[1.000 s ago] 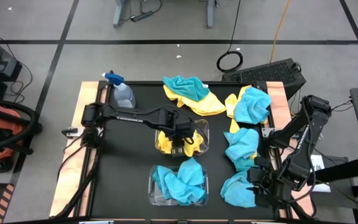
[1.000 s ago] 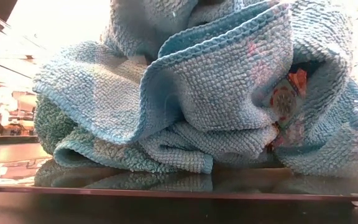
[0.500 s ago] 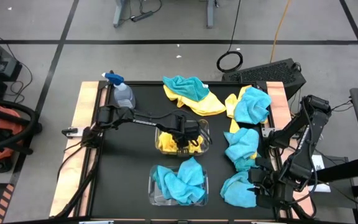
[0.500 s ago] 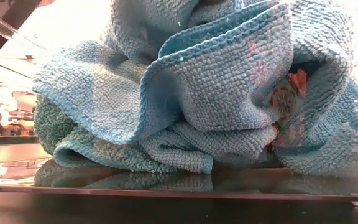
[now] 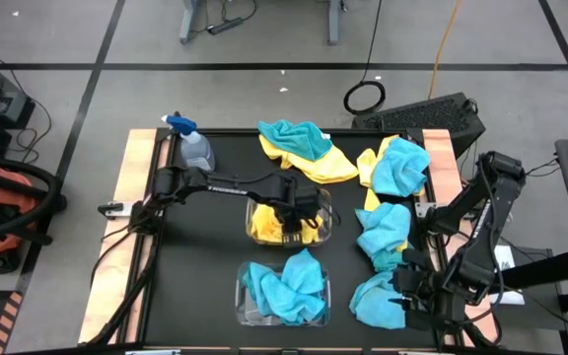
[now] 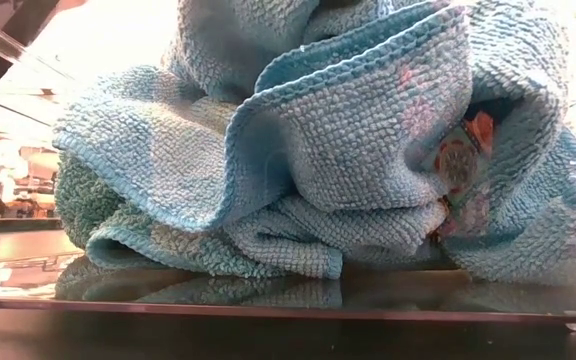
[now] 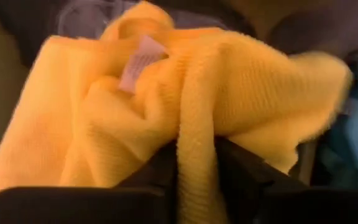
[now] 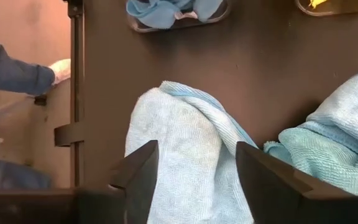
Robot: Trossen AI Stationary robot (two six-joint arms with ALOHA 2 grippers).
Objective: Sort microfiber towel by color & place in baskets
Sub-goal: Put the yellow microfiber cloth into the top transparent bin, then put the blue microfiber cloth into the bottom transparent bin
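The left pincer point(image 5: 289, 219) reaches down into the far clear basket point(image 5: 324, 200), its fingers closed tight on a fold of a yellow towel point(image 7: 166, 118) that bunches in that basket; a small label shows on the cloth just beyond the fingertips. Nearer than this pincer, the second basket point(image 5: 244, 296) holds crumpled blue towels point(image 5: 286, 284). Beyond it, a blue and yellow heap point(image 5: 304, 150) lies on the black desk point(image 5: 195, 266), near a spray bottle point(image 5: 193, 146). The right pincer point(image 8: 191, 171) hovers spread wide over a pale blue towel point(image 8: 173, 149) at the desk's right edge; more blue towels point(image 5: 387, 229) lie just past it.
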